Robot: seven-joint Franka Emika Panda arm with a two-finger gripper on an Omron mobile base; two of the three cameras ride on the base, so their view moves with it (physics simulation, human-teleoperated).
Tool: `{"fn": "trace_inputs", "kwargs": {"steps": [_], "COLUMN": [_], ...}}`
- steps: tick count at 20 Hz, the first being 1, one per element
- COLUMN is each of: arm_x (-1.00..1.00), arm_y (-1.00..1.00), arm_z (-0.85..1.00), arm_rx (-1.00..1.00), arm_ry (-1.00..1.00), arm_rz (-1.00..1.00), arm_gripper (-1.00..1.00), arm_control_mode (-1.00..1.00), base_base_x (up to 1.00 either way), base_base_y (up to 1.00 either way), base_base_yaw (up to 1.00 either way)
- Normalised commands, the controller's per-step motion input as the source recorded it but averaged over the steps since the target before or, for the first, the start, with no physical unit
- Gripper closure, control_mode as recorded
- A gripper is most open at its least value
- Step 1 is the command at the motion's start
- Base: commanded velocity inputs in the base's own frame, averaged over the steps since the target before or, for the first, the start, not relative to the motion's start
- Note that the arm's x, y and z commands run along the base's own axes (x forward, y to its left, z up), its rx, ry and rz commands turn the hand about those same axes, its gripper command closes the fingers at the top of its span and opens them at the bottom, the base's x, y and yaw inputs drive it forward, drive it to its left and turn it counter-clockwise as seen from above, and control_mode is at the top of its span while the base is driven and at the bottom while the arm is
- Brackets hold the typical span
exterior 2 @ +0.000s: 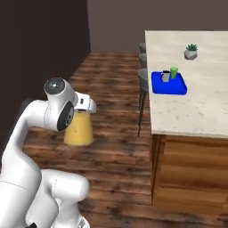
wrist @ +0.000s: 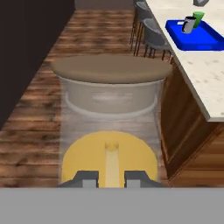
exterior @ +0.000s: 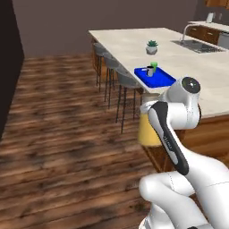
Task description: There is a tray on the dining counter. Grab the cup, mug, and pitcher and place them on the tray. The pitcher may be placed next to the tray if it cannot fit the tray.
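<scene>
Wood-plank flooring runs under everything, dark and striped, with a beige dining counter [exterior 2: 196,111] rising at its far side; nearest of all is the gripper [wrist: 111,177], whose two dark tips sit close together around a thin vertical part of the pitcher [wrist: 109,131], seemingly its handle; I judge the jaws closed on the pitcher, carried clear of the floor beside the arm. From the right base camera the pitcher [exterior 2: 79,129] hangs just under the wrist, its orange body widening downward; from the left base camera a yellow-orange patch of it [exterior: 150,129] shows behind the forearm. Its long axis looks close to upright in the base views, brown cork lid [wrist: 111,69] at the top and broad base lowest; that attitude seems chosen so the liquid stays level during transport. Beyond it, grey stools [exterior 2: 143,78] line the counter's edge. Farther on, the blue tray [exterior 2: 169,87] lies flat near the counter's edge, its long side running along the counter; the light grey mug [exterior 2: 165,76] and the green cup [exterior 2: 173,71] stand upright on it, just beside each other toward the far half, which leaves the near half bare, probably room enough for the pitcher. Farthest, a small potted plant [exterior 2: 191,51] sits well apart from the tray.
</scene>
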Motion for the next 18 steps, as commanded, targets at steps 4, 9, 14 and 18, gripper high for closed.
{"fn": "trace_inputs", "kwargs": {"steps": [4,9,14,18], "arm_x": [0.0,0.0,0.0,0.0], "arm_y": [0.0,0.0,0.0,0.0], "arm_z": [0.0,0.0,0.0,0.0], "arm_rx": [0.0,0.0,0.0,0.0], "arm_ry": [0.0,0.0,0.0,0.0], "arm_rz": [0.0,0.0,0.0,0.0], "arm_gripper": [1.0,1.0,1.0,1.0], "arm_control_mode": [1.0,1.0,1.0,1.0], "base_base_x": [0.36,0.43,0.61,0.69], "base_base_y": [0.36,0.43,0.57,0.91], "base_base_yaw": [-0.84,-0.82,-0.73,-0.57]}}
